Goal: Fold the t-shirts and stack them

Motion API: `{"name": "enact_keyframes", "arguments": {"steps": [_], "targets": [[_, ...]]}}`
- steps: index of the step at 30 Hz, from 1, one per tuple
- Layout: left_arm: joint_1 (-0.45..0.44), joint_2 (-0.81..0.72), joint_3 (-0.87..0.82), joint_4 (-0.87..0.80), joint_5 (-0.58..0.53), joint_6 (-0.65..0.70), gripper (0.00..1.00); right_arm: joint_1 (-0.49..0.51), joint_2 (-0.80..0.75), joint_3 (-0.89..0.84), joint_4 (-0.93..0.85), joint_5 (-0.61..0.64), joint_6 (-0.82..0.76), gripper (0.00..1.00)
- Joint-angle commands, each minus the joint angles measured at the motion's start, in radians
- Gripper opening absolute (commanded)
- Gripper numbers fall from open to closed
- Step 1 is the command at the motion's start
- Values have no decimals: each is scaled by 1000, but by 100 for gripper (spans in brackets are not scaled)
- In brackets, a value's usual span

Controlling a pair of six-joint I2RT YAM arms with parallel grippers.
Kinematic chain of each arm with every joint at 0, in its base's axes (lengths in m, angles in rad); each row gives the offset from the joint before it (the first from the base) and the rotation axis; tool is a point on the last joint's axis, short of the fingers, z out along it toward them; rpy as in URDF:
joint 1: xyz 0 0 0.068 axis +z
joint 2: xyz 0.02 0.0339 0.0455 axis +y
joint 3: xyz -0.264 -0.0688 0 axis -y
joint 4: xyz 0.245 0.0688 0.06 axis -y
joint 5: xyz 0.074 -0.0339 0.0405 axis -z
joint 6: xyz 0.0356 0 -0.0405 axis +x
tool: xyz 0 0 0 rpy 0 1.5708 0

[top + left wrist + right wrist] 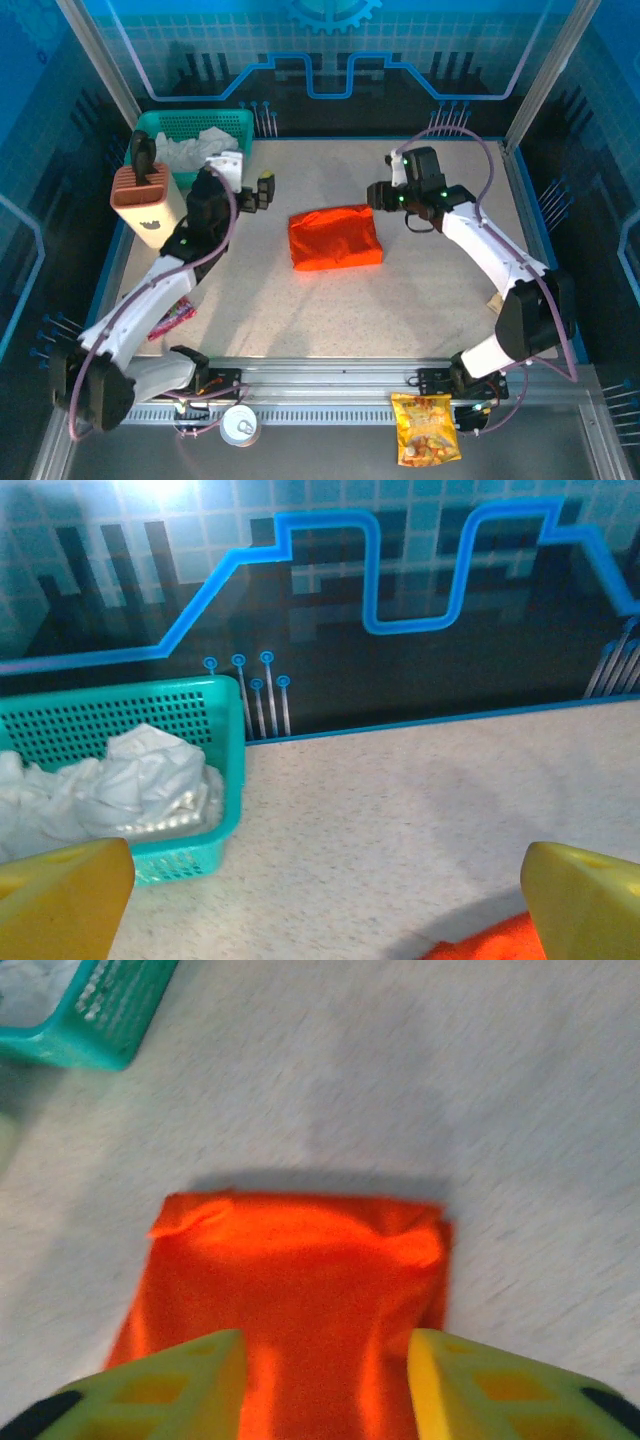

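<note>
Orange t-shirt (336, 238) lies folded into a compact, slightly puffy rectangle near the middle of the speckled off-white table (300, 320), its thin soft cloth bright and plain, with small creases along the edges. Seen from above, it sits between the two arms, touching neither.

At the far left corner stands a teal plastic mesh basket (240, 125) holding crumpled white cloth (195, 150). Beside it is a pale, rounded block (150, 205) with a dark object standing in it. A shiny orange-yellow snack bag (425, 430) and a small round tin (240, 425) rest on the metal rail at the near edge.

The left arm reaches forward and bends toward the centre, with the left gripper (264, 190) hovering just left of the shirt's far corner. Its wrist camera looks low across the table, showing the basket's perforated wall (225, 730) and only a sliver of orange at the bottom edge; its yellow fingers (60, 895) are spread wide, with nothing between them.

The right arm arches in from the right, with the right gripper (383, 195) near the shirt's far right corner. Its wrist camera looks down at a slant on the blurred cloth, revealing two small puckered corners at one folded edge; the fingers are parted and hold nothing
</note>
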State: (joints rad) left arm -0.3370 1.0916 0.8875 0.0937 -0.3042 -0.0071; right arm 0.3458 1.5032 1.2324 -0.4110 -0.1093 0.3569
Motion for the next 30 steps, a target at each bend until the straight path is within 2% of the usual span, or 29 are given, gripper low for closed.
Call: {"name": "enact_keyframes", "arguments": {"steps": [1,4,6,7,8,9,10,11,13,20,30], "targets": [[7,-59,-46,-134,161,-197,99,-4,8,-83,9,-203,168,40],[6,-4,-22,-256,249,-295,99,8,55,-110,36,-214,204,30],[3,66,-4,-308,297,-330,91,13,99,-108,56,-220,224,23],[0,109,8,-328,324,-350,84,15,124,-106,79,-228,236,19],[-3,146,18,-335,353,-362,73,16,143,-106,101,-234,249,15],[-11,189,29,-340,371,-376,52,17,169,-105,123,-240,264,11],[-22,229,37,-335,377,-389,22,17,194,-104,141,-243,276,9],[-32,259,41,-325,374,-399,0,20,212,-103,154,-241,284,6],[-53,322,54,-301,370,-416,0,22,257,-94,169,-239,296,0],[-95,488,130,-253,354,-429,0,22,372,-52,174,-216,289,0],[-109,737,239,-154,454,-456,0,14,464,21,135,-185,269,0]]}}
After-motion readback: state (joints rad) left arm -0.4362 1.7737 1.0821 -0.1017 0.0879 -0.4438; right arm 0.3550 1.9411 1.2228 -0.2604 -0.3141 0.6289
